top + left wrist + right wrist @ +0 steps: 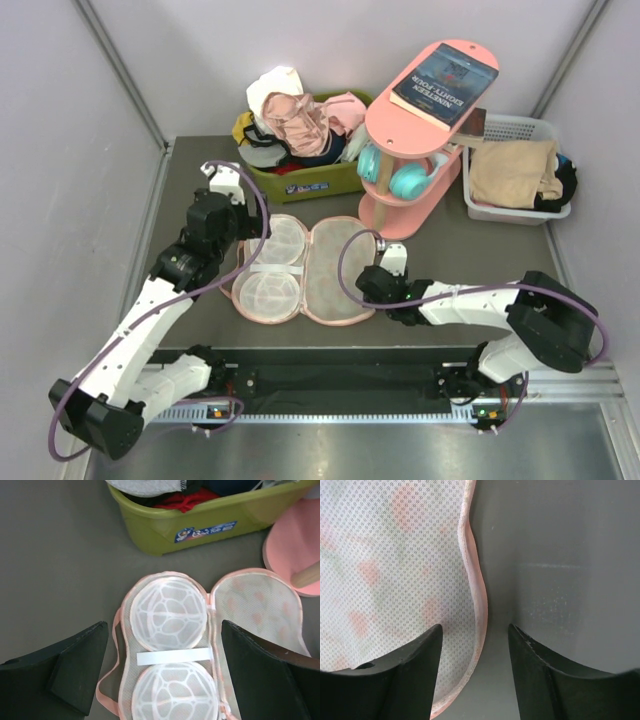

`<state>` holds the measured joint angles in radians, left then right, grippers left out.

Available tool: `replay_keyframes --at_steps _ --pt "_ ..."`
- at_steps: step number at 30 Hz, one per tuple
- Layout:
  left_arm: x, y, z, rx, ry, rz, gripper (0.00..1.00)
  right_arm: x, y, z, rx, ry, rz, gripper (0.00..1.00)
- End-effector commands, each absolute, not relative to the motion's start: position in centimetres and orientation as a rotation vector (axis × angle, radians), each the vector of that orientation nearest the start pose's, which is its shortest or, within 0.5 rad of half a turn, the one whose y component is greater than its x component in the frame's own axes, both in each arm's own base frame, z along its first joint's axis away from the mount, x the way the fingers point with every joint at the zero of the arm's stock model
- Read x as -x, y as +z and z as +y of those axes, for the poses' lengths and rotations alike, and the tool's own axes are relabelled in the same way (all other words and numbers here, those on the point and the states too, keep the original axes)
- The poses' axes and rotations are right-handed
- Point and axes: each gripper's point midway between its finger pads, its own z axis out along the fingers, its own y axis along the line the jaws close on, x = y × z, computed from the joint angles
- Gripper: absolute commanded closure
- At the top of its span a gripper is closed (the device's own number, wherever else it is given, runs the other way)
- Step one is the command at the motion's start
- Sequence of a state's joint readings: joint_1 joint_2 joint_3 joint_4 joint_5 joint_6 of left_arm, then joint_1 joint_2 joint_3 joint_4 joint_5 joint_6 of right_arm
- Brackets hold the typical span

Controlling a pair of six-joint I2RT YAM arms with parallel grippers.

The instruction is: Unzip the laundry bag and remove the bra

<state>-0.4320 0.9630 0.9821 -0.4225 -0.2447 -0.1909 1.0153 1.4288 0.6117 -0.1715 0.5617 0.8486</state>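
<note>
The laundry bag point(342, 278) lies unzipped and spread flat like a clamshell on the dark table. Its left half holds two round white lattice cups point(272, 243) joined by a white band point(173, 656). I cannot make out the bra inside it. My left gripper point(225, 195) hovers open above the bag's left half point(167, 612), with nothing between its fingers point(80, 665). My right gripper point(370, 284) sits low at the bag's right edge. Its jaws straddle the pink trim point(481, 605) with a gap on each side, and the printed mesh point(395, 555) lies to the left.
A green bin point(330, 180) heaped with peach and white garments stands behind the bag. A pink two-tier stand point(410, 215) carries a book point(444, 85) and teal headphones point(400, 175). A white basket point(515, 210) with tan cloth is at the back right.
</note>
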Motion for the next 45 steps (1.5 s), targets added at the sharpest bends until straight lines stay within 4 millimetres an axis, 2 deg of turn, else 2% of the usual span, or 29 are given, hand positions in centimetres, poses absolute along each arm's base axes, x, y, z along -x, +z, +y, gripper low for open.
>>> replay_keyframes --at_steps 1,4,8,9,11,13,17,27,29,32,35,39,45 --pt "-31.9 27.3 -9.2 -0.039 -0.121 1.861 0.01 -22.7 2.5 23.0 -0.041 0.191 2.376 0.50" --pt "-31.6 26.5 -8.0 -0.005 -0.076 1.883 0.01 -22.8 2.0 23.0 -0.041 0.189 2.399 0.64" --pt "-31.3 27.1 -7.6 0.009 -0.075 1.848 0.01 -22.8 1.7 22.9 -0.043 0.177 2.410 0.81" --pt "-31.2 27.4 -7.5 0.011 -0.074 1.836 0.01 -22.9 1.5 22.6 -0.044 0.165 2.414 0.90" --pt "-31.1 27.2 -7.0 0.024 -0.054 1.835 0.01 -23.1 1.8 22.3 -0.054 0.161 2.408 0.99" --pt "-31.1 27.0 -6.9 0.027 -0.044 1.836 0.01 -23.1 2.1 22.0 -0.043 0.153 2.401 1.00" --pt "-31.0 26.9 -6.8 0.031 -0.041 1.842 0.01 -23.7 4.5 20.9 -0.063 0.150 2.342 1.00" --pt "-30.9 27.0 -6.9 0.034 -0.049 1.838 0.01 -23.7 9.6 14.7 -0.167 0.018 2.232 1.00" --pt "-30.9 27.0 -6.9 0.034 -0.049 1.838 0.01 -23.8 10.9 13.8 -0.180 0.015 2.206 1.00" --pt "-30.9 27.0 -6.9 0.036 -0.051 1.836 0.01 -24.0 13.0 13.5 -0.173 0.041 2.159 1.00" --pt "-30.8 27.0 -6.8 0.036 -0.051 1.836 0.01 -24.5 15.3 14.6 -0.144 0.116 2.116 1.00" --pt "-30.8 27.1 -6.8 0.039 -0.051 1.833 0.01 -24.6 17.3 18.2 -0.064 0.293 2.095 1.00" --pt "-30.7 27.1 -6.7 0.041 -0.049 1.833 0.01 -23.7 18.3 23.6 0.038 0.442 2.071 1.00"
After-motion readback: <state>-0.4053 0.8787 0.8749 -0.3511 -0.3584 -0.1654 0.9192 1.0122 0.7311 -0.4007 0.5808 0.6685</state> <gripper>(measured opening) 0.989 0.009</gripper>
